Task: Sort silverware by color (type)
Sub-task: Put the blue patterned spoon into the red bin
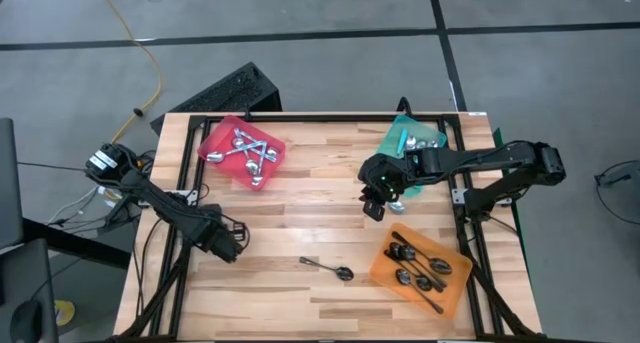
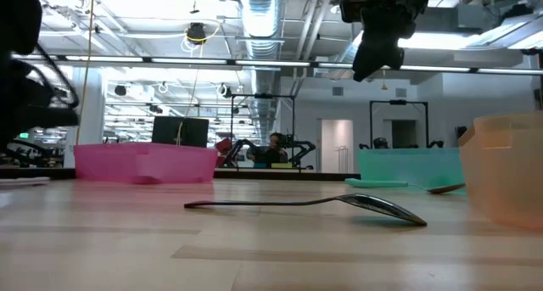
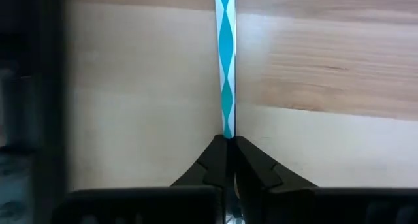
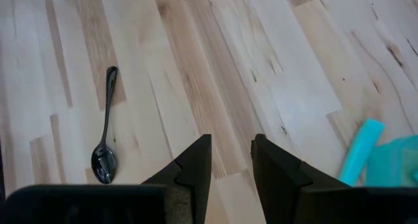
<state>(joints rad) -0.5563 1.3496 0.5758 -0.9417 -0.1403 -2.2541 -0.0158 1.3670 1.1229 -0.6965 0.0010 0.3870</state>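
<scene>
My left gripper is near the table's left edge, pointing down and shut on a spoon with a teal-and-white patterned handle. In the high view the gripper hides this spoon. My right gripper hangs open above the table's middle right with nothing between its fingers. One black spoon lies flat on the wood near the front. Silver spoons lie in the red tray, teal-handled ones in the teal tray, and black ones in the orange tray. My left gripper pinches the patterned handle between its two fingertips, coming from above. The handle runs straight out from the fingertips, its patterned face in view. The fingers hide the spoon's other end. I cannot tell whether the spoon is clear of the table.
The black spoon lies in the open stretch of wood between the two arms. The three trays stand at the far left, far right and near right. A dark frame rail runs along the table's edges.
</scene>
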